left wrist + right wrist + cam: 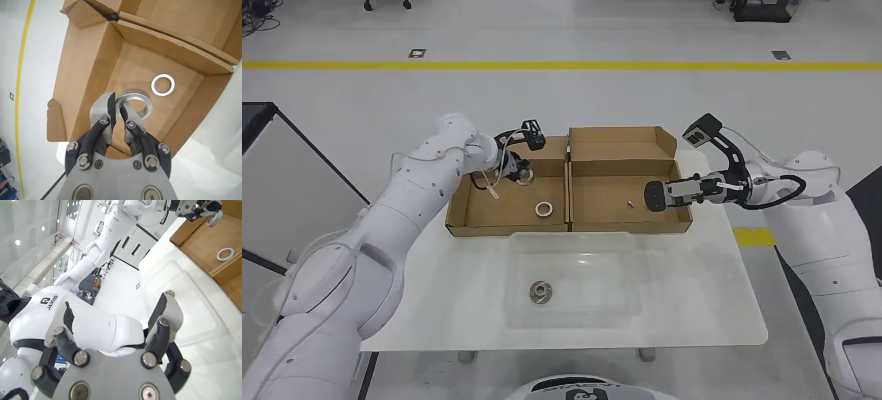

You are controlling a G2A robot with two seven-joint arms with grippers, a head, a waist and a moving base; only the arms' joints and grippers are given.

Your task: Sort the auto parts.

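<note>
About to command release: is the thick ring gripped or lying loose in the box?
Gripped: the left end effector pinches the thick ring by its wall, one finger inside, one outside.

Left arm gripping, right arm spread.
Left gripper (117, 106) at eleven o'clock over the table, jaws pinching a metal ring (135, 94); right gripper (651, 196) at two o'clock, jaws wide apart, pointing toward nine.

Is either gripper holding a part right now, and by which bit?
The left gripper pinches the thick metal ring by its wall, one finger inside the bore, one outside, over the cardboard box. The right gripper is open and empty.
</note>
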